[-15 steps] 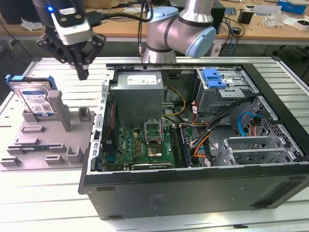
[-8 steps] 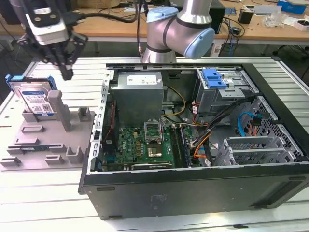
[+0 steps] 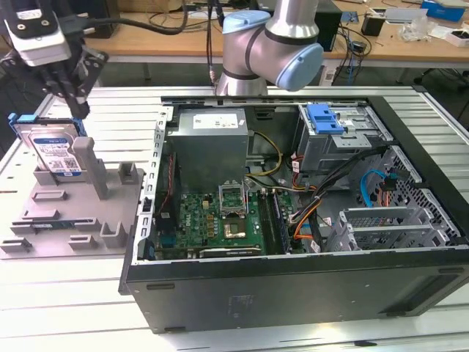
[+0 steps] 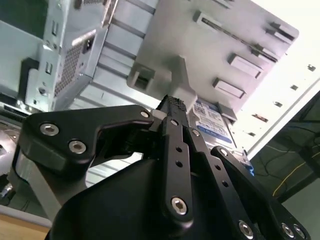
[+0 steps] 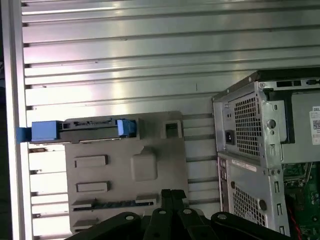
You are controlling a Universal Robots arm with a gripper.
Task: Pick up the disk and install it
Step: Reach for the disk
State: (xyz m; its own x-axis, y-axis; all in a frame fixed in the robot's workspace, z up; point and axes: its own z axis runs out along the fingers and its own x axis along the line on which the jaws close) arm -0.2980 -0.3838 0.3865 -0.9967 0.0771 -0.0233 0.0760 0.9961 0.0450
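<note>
Slatted metal table (image 3: 66,308) under everything. Open computer case (image 3: 293,282) lying on its side, exterior view's right. Grey fixture plate (image 3: 69,220) beside case, exterior view's left. Disk (image 3: 55,150) standing on edge in fixture slot, outside case. My gripper (image 3: 77,108) hangs over fixture, near disk top. Jaws pressed together, gripping nothing.

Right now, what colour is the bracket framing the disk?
Bright blue bracket, clearest in the first wrist view.

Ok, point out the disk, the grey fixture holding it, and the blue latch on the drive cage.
disk (image 3: 50,147), exterior view, labelled face.
grey fixture (image 3: 80,207), exterior view, bare flat base.
blue latch (image 3: 326,117), exterior view, its middle.
</note>
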